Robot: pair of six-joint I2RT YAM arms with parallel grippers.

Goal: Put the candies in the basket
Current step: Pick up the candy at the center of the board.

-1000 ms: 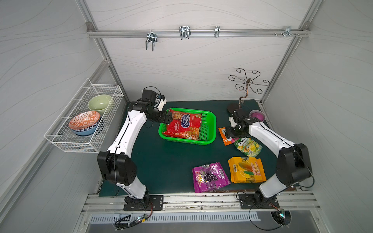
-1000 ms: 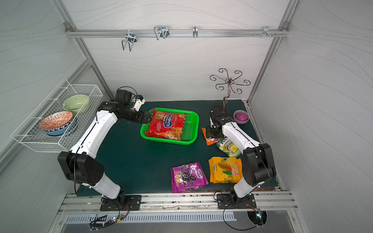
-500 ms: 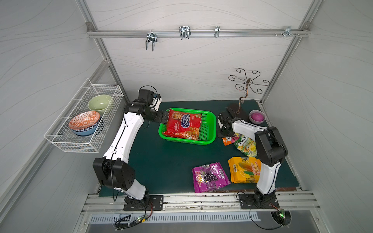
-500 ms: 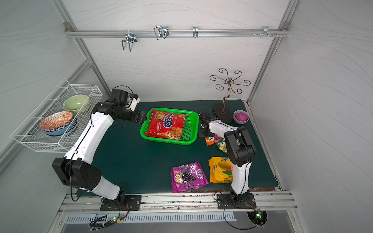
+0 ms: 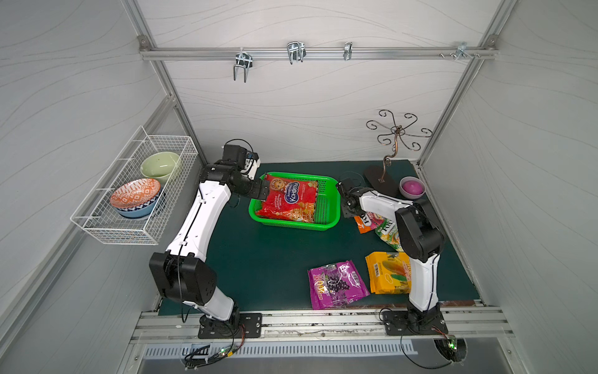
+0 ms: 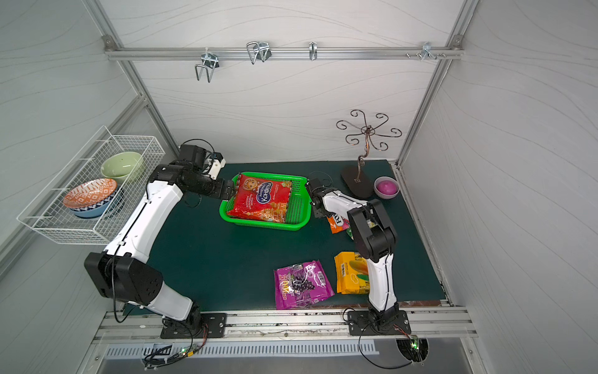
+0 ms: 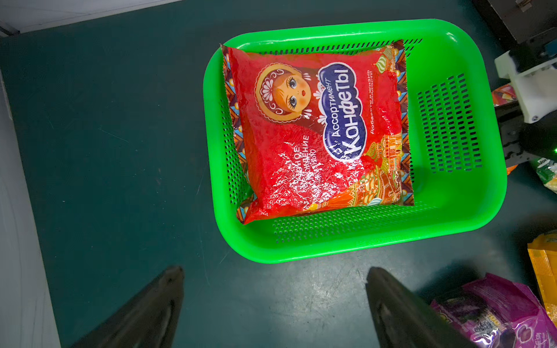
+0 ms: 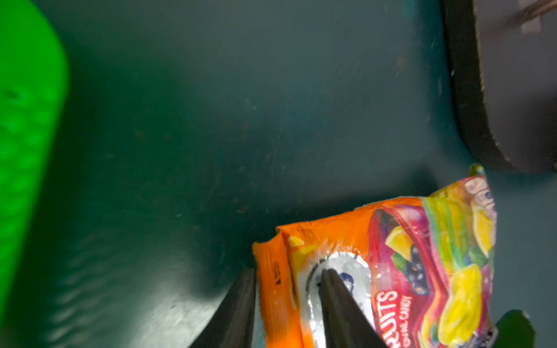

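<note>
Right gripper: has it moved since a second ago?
Yes: the right gripper has shifted toward the green basket, away from the pink bowl.

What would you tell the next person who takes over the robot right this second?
Left gripper: open and empty, by the green basket.
Right gripper: jaws straddle an edge of the small orange bag; a firm grip isn't confirmed.
Done: a red bag lies in the basket.
Left: the small orange bag, plus the green-yellow bag, purple bag and yellow-orange bag lying on the mat, still need to go into the basket.
</note>
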